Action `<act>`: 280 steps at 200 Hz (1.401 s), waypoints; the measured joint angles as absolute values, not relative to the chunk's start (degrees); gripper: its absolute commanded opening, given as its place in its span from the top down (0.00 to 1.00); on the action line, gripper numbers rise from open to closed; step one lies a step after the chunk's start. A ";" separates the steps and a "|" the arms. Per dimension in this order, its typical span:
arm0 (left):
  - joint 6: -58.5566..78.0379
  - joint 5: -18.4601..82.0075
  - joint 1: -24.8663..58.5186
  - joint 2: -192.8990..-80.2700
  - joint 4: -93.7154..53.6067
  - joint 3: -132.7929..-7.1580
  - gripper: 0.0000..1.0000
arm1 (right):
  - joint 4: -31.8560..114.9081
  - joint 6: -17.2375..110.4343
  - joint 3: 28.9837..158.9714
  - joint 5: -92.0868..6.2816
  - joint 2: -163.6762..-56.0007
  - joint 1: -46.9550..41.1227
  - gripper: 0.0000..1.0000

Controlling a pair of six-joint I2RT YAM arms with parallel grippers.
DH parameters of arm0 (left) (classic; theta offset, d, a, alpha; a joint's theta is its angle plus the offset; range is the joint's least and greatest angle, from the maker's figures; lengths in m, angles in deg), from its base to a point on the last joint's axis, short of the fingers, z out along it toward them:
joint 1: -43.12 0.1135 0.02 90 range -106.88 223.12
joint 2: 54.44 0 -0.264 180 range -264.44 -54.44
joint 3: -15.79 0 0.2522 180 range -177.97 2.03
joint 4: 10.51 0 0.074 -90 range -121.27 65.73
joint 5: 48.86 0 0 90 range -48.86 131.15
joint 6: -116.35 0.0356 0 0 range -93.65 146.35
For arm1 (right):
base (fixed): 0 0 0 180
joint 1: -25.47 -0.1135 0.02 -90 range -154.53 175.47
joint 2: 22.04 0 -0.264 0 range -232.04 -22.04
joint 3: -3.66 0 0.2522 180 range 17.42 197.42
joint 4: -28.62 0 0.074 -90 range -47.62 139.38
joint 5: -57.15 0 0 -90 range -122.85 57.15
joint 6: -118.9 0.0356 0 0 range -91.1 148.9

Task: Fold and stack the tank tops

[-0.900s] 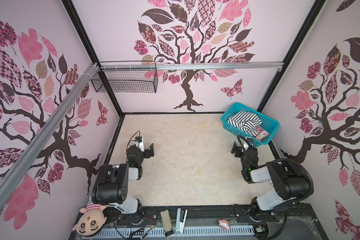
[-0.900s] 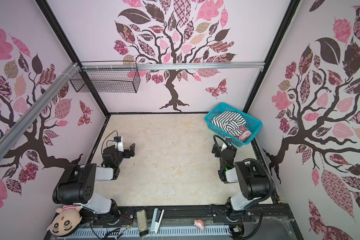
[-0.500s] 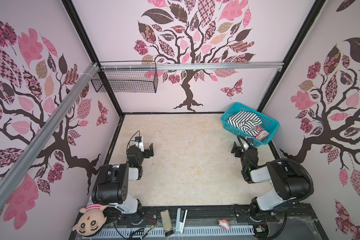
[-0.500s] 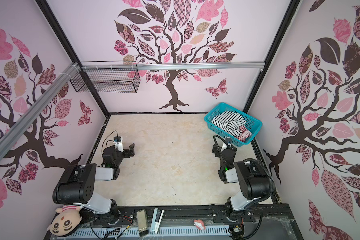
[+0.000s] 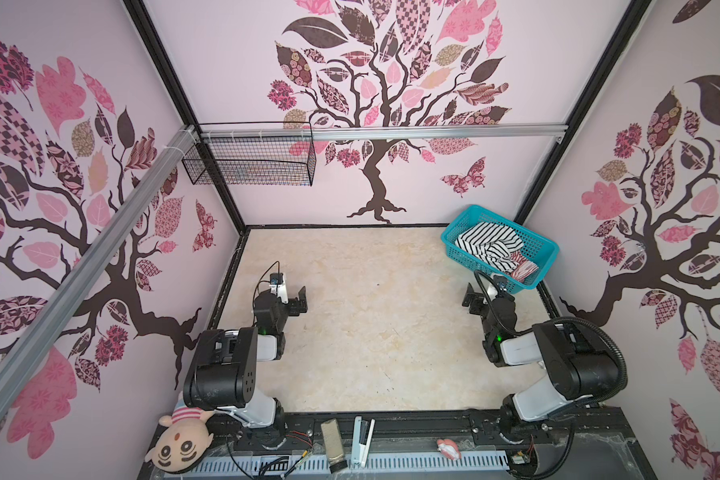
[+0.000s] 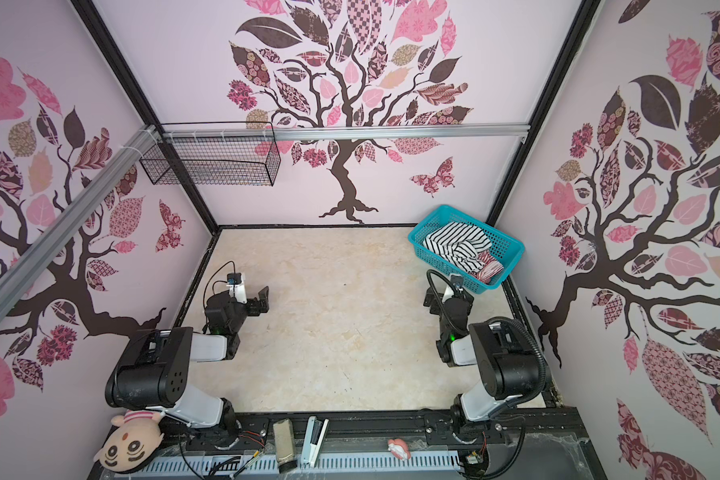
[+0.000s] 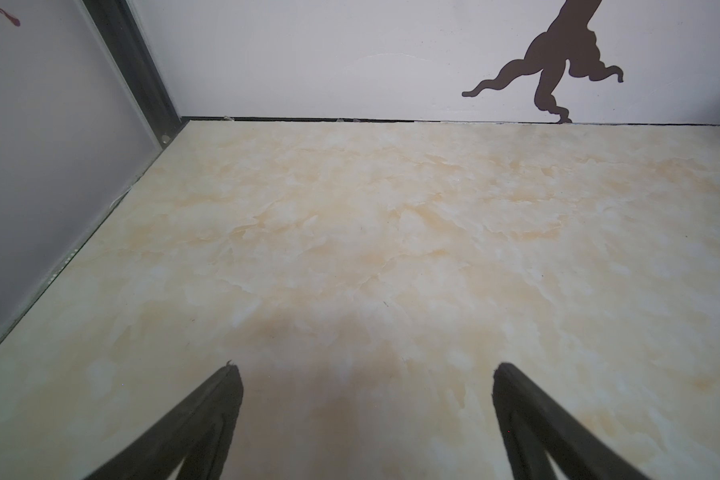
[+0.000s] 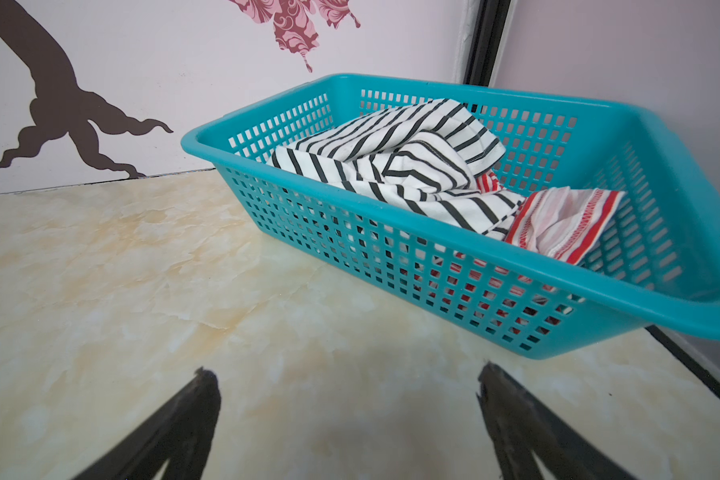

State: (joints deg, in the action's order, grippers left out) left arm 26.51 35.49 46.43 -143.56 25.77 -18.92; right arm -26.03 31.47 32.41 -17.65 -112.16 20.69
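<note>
With left fingers (image 7: 200, 415) and right fingers (image 8: 524, 424) wide open, empty, reach into basket (image 8: 691, 187), pinch black-and-white top (image 8: 391, 166) by one edge.

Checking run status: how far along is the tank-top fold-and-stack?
Done: nothing. The black-and-white top and red-and-white top lie crumpled in the teal basket. In hand: nothing; left hand and right hand are open, empty. Left: take out, fold and stack both.

tank tops (image 5: 489, 245) in basket (image 5: 464, 257), far-R corner of table (image 5: 371, 332), doll (image 5: 179, 444) front L
</note>
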 measured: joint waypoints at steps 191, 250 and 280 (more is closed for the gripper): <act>27.01 25.70 48.61 -144.66 -52.87 -65.55 0.20 | 65.80 58.70 110.04 -21.12 -114.37 32.43 0.02; 32.87 22.23 43.83 -136.29 -64.15 -61.15 0.22 | 80.94 58.13 132.38 -30.46 -145.19 41.24 0.12; 34.99 21.11 42.14 -132.31 -65.33 -57.17 0.22 | 83.46 57.65 136.93 -33.15 -151.14 40.82 0.12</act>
